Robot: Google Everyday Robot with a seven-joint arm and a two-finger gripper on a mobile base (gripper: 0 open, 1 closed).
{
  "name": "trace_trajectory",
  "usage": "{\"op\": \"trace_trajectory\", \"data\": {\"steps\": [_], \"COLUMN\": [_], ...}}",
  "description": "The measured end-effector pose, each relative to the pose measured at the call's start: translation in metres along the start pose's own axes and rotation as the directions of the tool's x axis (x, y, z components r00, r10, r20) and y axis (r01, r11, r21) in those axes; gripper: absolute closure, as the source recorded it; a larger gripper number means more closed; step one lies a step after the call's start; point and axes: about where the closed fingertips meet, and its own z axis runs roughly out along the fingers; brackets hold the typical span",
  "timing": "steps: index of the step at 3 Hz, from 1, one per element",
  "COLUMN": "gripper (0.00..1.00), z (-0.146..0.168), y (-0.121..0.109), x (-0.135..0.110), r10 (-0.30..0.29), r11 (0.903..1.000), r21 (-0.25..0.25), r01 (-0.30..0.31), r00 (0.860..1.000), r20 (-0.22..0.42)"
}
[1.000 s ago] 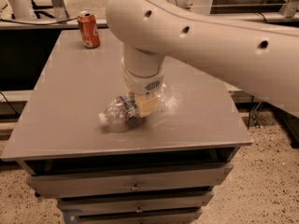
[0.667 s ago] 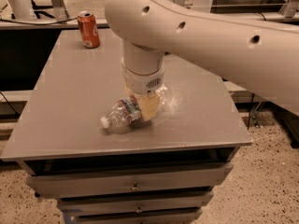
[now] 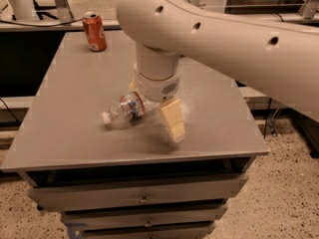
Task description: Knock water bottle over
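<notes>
Looking over the grey table (image 3: pixel 75 133), I find the water bottle (image 3: pixel 123 109) lying on its side near the middle of the top, its white cap (image 3: pixel 105 117) pointing toward the front left and its base end hidden under the arm's wrist. The gripper (image 3: pixel 169 117) hangs low over the base half of the bottle. I cannot tell whether it touches the bottle, but it is spread wide. I judge the bottle to be light, since its clear wall shows little or nothing inside, so a small nudge should be enough to shift it. Lying down and round, it will probably roll rather than stay put. The thin ribbed plastic should give under a squeeze and feel slippery against hard pads. If I had to take hold, I would close across the ribbed body beside the red label band (image 3: pixel 133 103), not on the tapering neck. With the bottle flat, I consider the knock done. The orange-red soda can (image 3: pixel 94 32) stands upright at the far left, well apart.
</notes>
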Motion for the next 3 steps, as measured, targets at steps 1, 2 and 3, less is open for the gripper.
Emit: {"op": "trace_trajectory", "data": {"steps": [1,2,3], "gripper": [0.0,0.0,0.0], "z": [-0.009,-0.024,-0.039], "y": [0.003,0.005,0.008], "x": [0.005,0.022,0.068], "r10": [0.018,0.078,0.214], "r11": [0.9997,0.9959,0.9697], "r21": [0.018,0.042,0.075], "r01": [-0.018,-0.081,-0.232], "r00": [1.0,0.995,0.956], "r20": [0.011,0.062,0.199]}}
